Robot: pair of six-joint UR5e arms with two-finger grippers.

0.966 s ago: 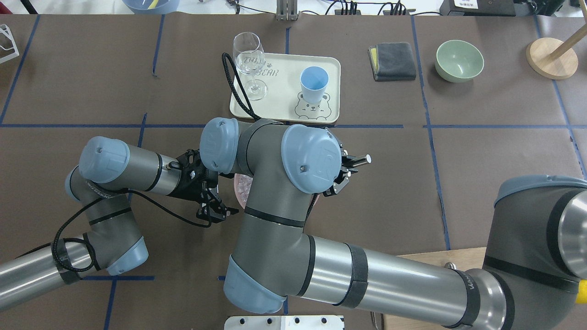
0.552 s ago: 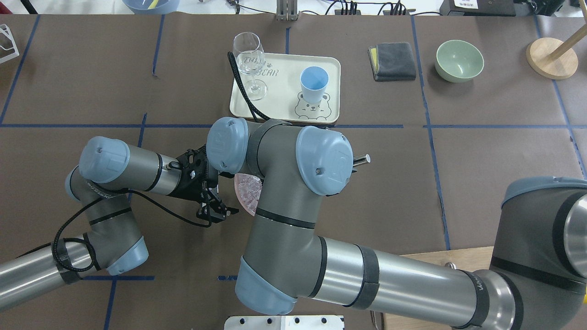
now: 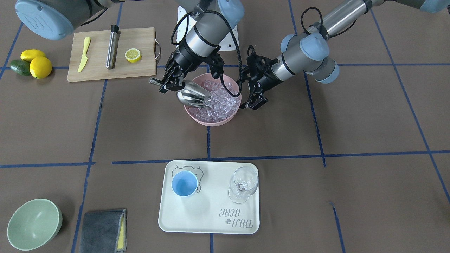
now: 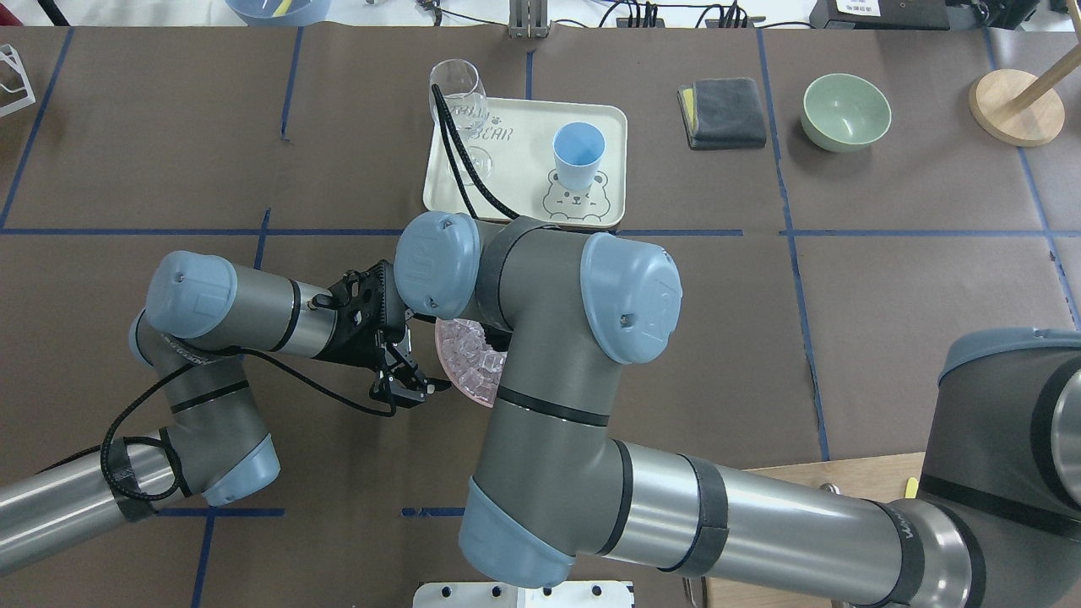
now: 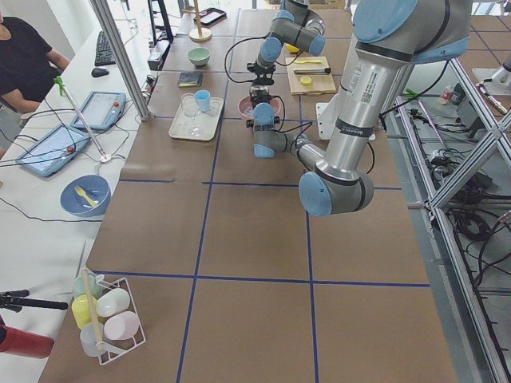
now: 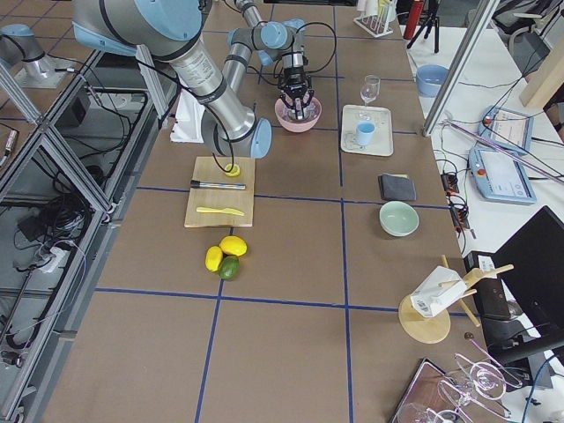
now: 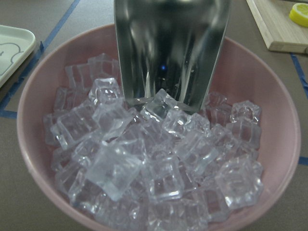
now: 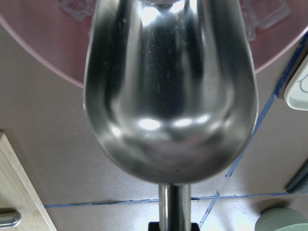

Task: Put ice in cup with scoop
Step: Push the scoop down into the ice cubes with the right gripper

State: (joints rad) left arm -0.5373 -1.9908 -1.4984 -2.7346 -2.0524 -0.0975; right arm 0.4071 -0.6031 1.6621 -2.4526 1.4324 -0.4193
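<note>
The small clear glassy ice cubes are heaped in a round pink bowl at upper centre of the front-facing view. None are seen in the cup. The shiny stainless-steel scoop with a deep trough and thin straight handle is placed at the bowl's left rim in that view. Its long axis runs from handle end at upper left to trough mouth at lower right, tipped down into the heap. In the left wrist view the scoop's front lip is seen touching the cubes at the far side of the pile. No cube is made out inside the trough.

The handle is pinched by the right gripper, fingers pressed onto it near the handle end. The ice lies directly ahead of the mouth, along the scoop's axis, so a push along that axis is judged to be what loading calls for. The scooping step is judged barely begun.

The left gripper is held just beside the bowl's right rim in the front-facing view. Its jaws appear spread with nothing between them, and contact with the rim is not confirmed.

The small round light-blue cup stands upright on a cream rectangular tray at lower centre, well apart from the bowl and almost straight down-frame from the scoop. A clear stemmed wine glass stands on the same tray to the cup's right.
</note>
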